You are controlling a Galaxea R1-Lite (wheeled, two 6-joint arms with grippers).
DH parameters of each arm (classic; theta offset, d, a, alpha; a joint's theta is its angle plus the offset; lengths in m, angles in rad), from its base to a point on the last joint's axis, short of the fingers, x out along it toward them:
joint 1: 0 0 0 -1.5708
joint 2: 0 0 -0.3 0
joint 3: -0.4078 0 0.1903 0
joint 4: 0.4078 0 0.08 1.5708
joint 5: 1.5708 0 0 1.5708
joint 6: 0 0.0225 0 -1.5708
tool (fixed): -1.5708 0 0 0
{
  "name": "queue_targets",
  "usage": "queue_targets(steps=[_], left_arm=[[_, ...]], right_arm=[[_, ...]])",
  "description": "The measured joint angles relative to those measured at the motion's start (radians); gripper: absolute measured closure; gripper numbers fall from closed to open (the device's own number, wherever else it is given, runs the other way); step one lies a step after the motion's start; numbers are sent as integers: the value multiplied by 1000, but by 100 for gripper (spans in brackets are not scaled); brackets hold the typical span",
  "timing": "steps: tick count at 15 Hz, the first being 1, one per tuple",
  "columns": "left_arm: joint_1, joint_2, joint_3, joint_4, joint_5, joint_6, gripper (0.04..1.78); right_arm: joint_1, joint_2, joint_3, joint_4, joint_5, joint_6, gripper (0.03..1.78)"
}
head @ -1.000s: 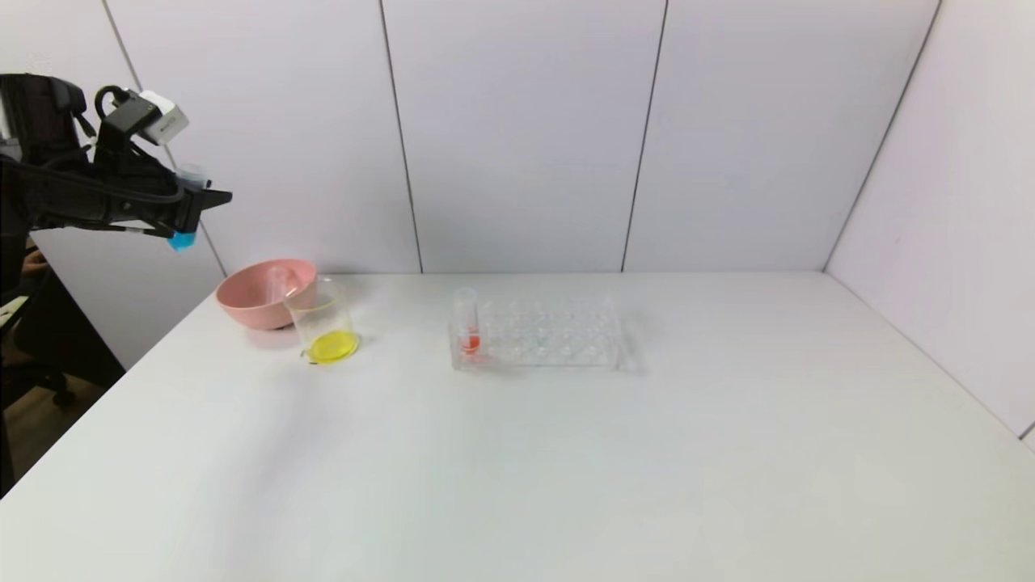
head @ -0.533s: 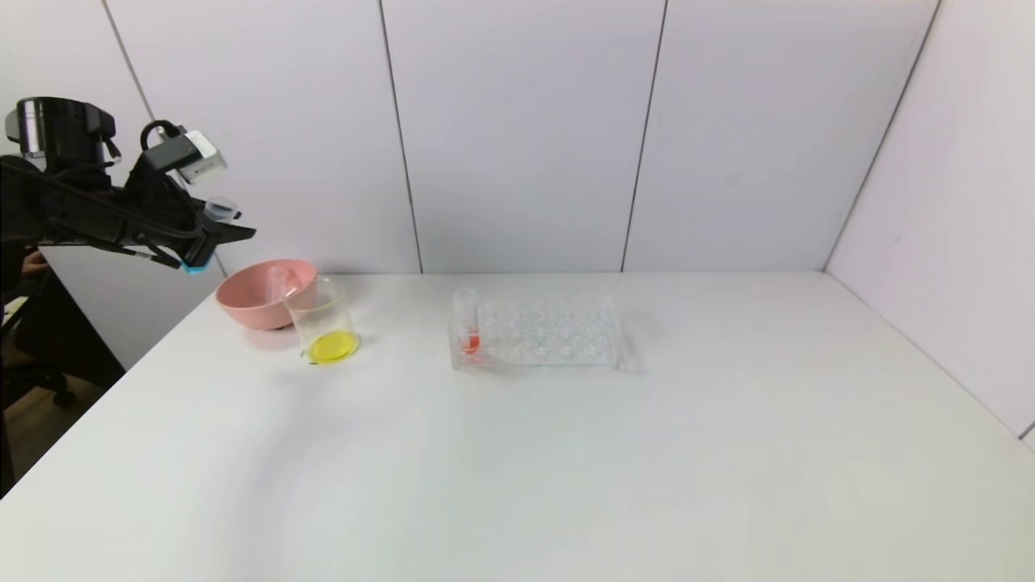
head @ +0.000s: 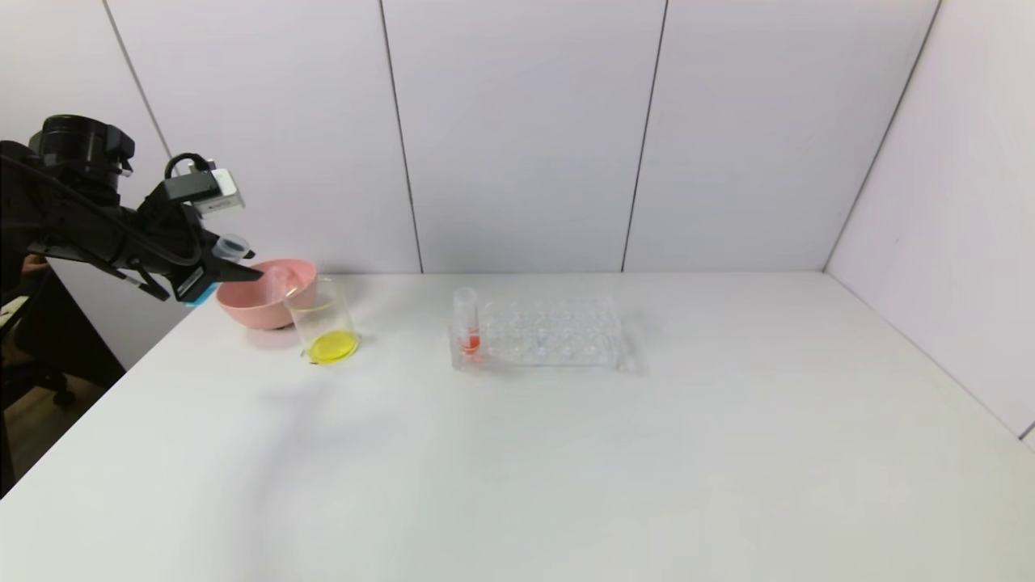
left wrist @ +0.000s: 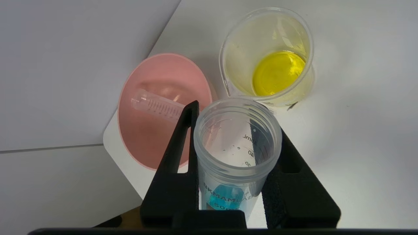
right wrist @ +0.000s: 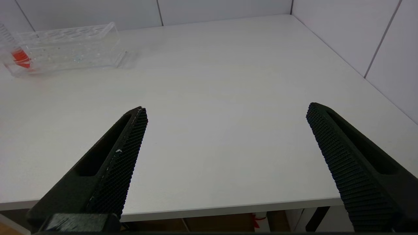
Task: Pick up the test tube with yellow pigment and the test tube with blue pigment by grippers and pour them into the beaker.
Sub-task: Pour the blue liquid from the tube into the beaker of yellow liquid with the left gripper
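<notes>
1. Head view: the left gripper [head: 212,279] is seen off the table's left edge, at about nine o'clock from the pink bowl [head: 247,301], clamped on the test tube with blue pigment [head: 229,246]. The tube is tilted, its open mouth pointing toward the bowl. The beaker [head: 323,323], holding yellow liquid, is stood at four o'clock from the bowl, close beside it. At three o'clock from the beaker, well apart, the clear rack [head: 538,333] is found with the red-tipped tube [head: 466,322] in its left end.

2. Left wrist view: the tube [left wrist: 236,148] is pinched between the black fingers [left wrist: 178,153], with blue liquid low at its base. An emptied tube [left wrist: 156,105], judged to be the yellow one, is lying in the bowl [left wrist: 143,143]. The beaker's mouth [left wrist: 266,55] is offset from the tube's lip, so a tip begun here could send blue into the bowl or onto the table. A smooth, wet tube could also slip in the grip.

3. Right wrist view: the right gripper [right wrist: 225,137] is held wide apart above the bare table [right wrist: 228,65], idle, with the rack [right wrist: 65,49] at eleven o'clock.
</notes>
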Motion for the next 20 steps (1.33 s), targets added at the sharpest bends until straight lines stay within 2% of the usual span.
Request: queue_targets(steps=[6, 10, 13, 17, 20], left_arm=[[-37, 2, -13, 24, 12, 0, 129], [-50, 22, -55, 93, 23, 2, 129], [-58, 42, -118, 157, 76, 53, 129], [-68, 97, -232, 324, 126, 152, 129], [-85, 128, -279, 362, 190, 177, 129]], right_arm=[[0, 0, 0, 0, 0, 0, 4], [0, 0, 0, 0, 0, 0, 4], [0, 0, 0, 0, 0, 0, 4], [0, 0, 0, 0, 0, 0, 4], [0, 0, 0, 0, 0, 0, 4]])
